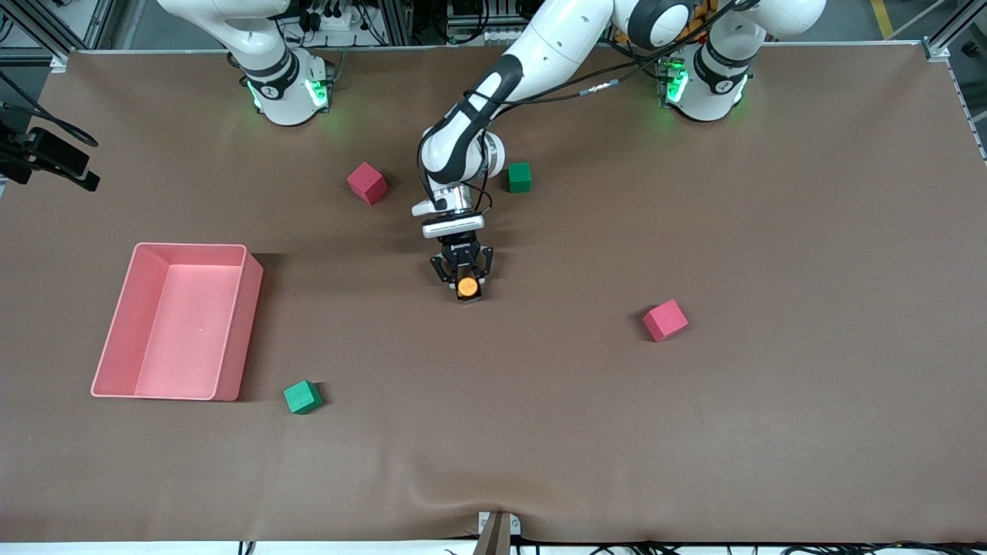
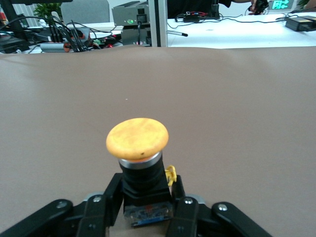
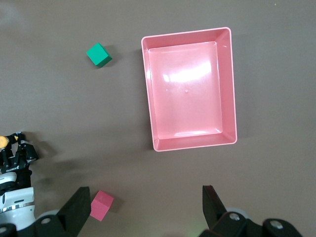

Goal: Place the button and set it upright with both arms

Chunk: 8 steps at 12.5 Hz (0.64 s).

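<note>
Orange-capped button between left gripper fingers — upright

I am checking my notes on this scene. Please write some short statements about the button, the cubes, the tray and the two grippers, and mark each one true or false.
1. The button stands between the fingers of the left gripper. True.
2. The button's cap is green. False: it is orange.
3. The pink tray holds a red cube. False: nothing lies in it.
4. The right gripper is open, high over the table. True.
5. Three green cubes lie on the table. False: two green cubes and two red cubes.
</note>
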Available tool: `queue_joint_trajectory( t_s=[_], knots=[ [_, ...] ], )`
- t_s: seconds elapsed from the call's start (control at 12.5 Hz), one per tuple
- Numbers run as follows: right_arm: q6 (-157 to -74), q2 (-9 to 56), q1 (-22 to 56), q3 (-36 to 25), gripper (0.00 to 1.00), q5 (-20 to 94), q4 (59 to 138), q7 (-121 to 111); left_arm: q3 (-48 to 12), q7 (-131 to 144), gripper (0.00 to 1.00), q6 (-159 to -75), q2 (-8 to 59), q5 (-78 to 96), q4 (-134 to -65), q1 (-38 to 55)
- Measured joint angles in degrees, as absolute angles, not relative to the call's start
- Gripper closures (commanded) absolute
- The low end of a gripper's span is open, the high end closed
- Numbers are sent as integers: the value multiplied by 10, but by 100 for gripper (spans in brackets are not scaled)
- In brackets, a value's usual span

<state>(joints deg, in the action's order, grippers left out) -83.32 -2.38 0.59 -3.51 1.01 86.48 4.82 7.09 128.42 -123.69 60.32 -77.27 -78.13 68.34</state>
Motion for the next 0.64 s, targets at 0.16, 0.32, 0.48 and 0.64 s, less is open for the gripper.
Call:
queue_joint_trajectory(
  t_s=[0.16,0.32,0.48,0.64],
  knots=[
    [-832,-24,6,-35,0,10,865,48,67,1288,0,-1236,603,-766,-779,687],
    [-832,-24,6,-35,0,10,865,48,63,1289,0,-1235,600,-725,-772,698],
    [-832,-24,6,-36,0,10,865,48,55,1246,0,-1215,577,-603,-757,709],
    [-831,-24,6,-36,0,10,865,48,52,1189,0,-1169,528,-490,-749,713]
  ],
)
